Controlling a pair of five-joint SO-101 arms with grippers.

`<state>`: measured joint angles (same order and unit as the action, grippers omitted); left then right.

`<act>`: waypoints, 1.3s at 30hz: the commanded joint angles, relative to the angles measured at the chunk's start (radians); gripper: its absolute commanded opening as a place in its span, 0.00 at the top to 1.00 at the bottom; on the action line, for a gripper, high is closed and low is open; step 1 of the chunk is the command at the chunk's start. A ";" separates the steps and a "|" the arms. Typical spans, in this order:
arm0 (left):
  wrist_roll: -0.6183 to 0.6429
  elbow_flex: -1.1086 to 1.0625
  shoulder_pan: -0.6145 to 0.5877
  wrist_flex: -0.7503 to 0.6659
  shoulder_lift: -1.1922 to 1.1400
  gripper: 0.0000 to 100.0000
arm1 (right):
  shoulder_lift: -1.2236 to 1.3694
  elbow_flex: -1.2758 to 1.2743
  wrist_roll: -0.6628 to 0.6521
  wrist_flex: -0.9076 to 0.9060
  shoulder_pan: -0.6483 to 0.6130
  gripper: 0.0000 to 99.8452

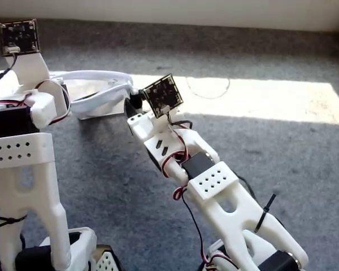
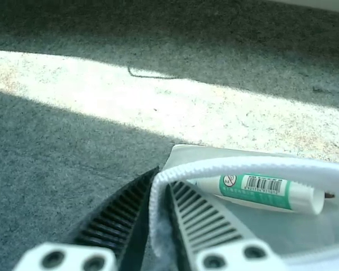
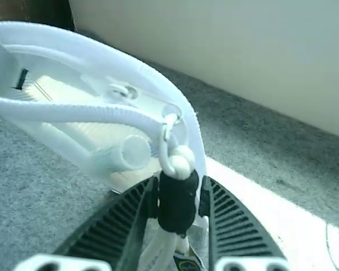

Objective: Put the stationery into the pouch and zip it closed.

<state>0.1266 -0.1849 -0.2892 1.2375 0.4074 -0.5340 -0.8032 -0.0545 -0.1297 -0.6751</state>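
Pouch [image 1: 95, 106] lies on the grey carpet, mouth gaping, zip not yet run; green-and-white tube [image 2: 260, 191] already inside, so loading looks done or nearly so, and closing is what's left. Left gripper [image 2: 161, 183]: jaws narrow, pinching the pouch rim; right gripper [image 3: 179, 189]: jaws clamped on the black zip pull [image 3: 178, 203]. Left wrist view gives the tube's label and tip; right wrist view gives the pull and its cord; high view gives both arms meeting at the pouch, contents hidden.
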 commanded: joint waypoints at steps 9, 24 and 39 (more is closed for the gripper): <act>-0.008 -0.008 0.012 0.003 -0.010 0.99 | -0.025 0.042 -0.002 -0.004 0.007 0.88; -0.008 -0.008 0.013 0.003 -0.010 0.99 | -0.173 0.025 -0.138 -0.028 0.012 1.00; -0.008 -0.008 0.094 0.009 -0.005 0.81 | -0.568 -0.176 -0.222 -0.464 0.007 1.00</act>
<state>0.1281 -0.2002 -0.2570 1.2436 0.3920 -1.0510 -0.9582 -0.2662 -0.5884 -0.6767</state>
